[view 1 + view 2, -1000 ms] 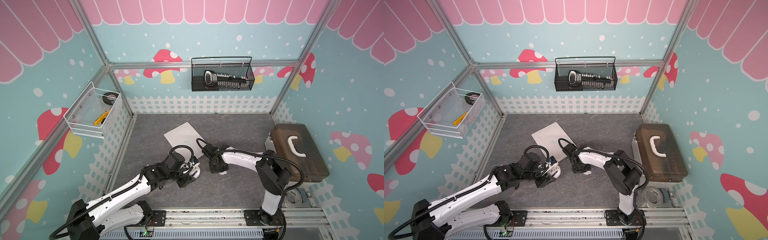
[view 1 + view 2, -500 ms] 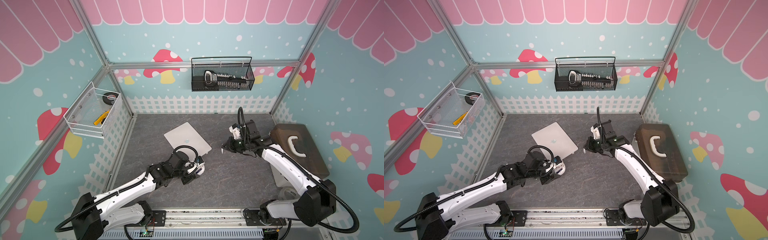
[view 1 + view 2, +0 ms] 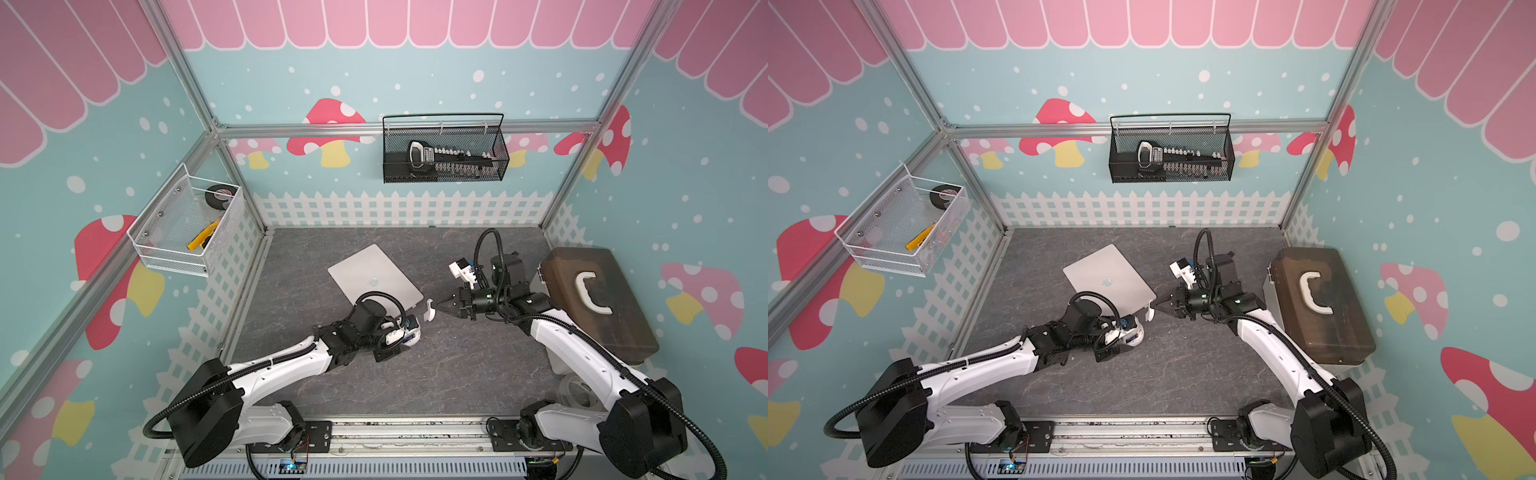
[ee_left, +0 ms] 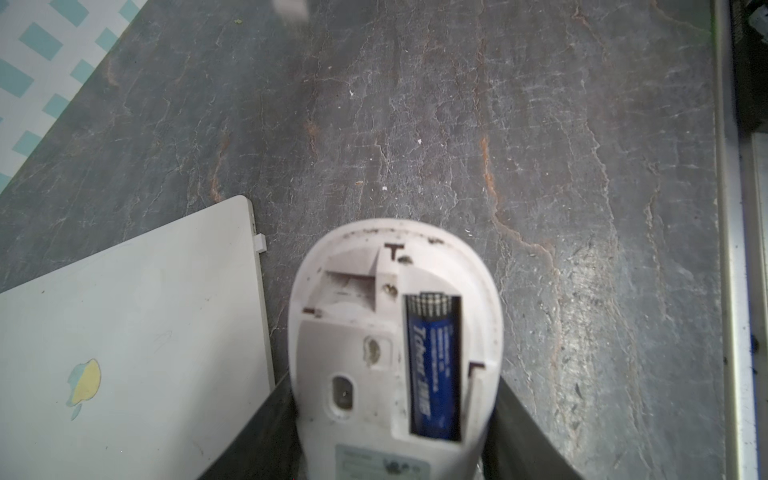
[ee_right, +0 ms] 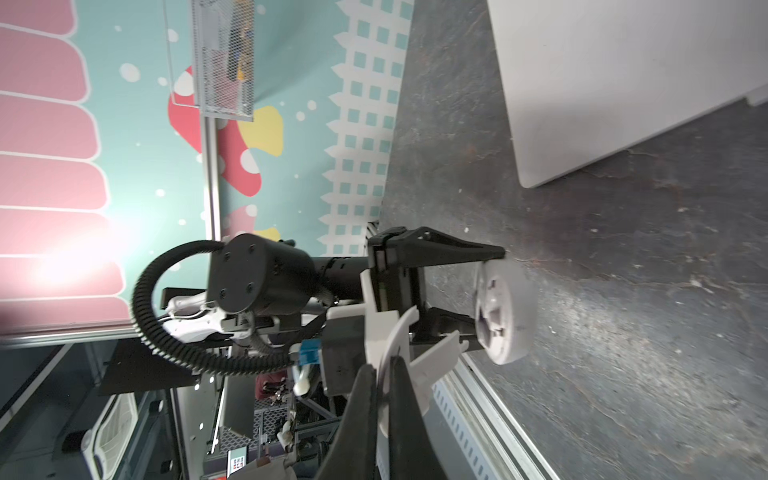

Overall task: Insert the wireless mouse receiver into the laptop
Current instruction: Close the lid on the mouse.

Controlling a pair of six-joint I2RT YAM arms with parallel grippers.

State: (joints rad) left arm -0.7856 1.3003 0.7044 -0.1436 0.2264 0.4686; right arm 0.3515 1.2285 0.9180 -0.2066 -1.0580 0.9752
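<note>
The silver laptop [image 3: 374, 276] lies shut on the grey floor in both top views [image 3: 1108, 278]. A tiny whitish receiver [image 4: 259, 243] sticks out of its side edge near a corner; the right wrist view shows the receiver [image 5: 755, 99] too. My left gripper [image 3: 405, 332] [image 4: 394, 382] is shut on the white mouse [image 4: 395, 324], belly up, battery showing, beside that edge. My right gripper [image 3: 437, 308] [image 5: 382, 365] is shut on the thin curved white cover [image 3: 429, 311] [image 5: 401, 328], just right of the laptop's near corner.
A brown toolbox [image 3: 598, 303] stands at the right wall, with a clear tape roll [image 3: 577, 390] in front of it. A black mesh basket [image 3: 444, 149] hangs on the back wall and a white wire basket [image 3: 187, 224] on the left wall.
My right gripper has pulled away from the mouse with the cover and risen. My left gripper has shifted slightly right with the mouse.
</note>
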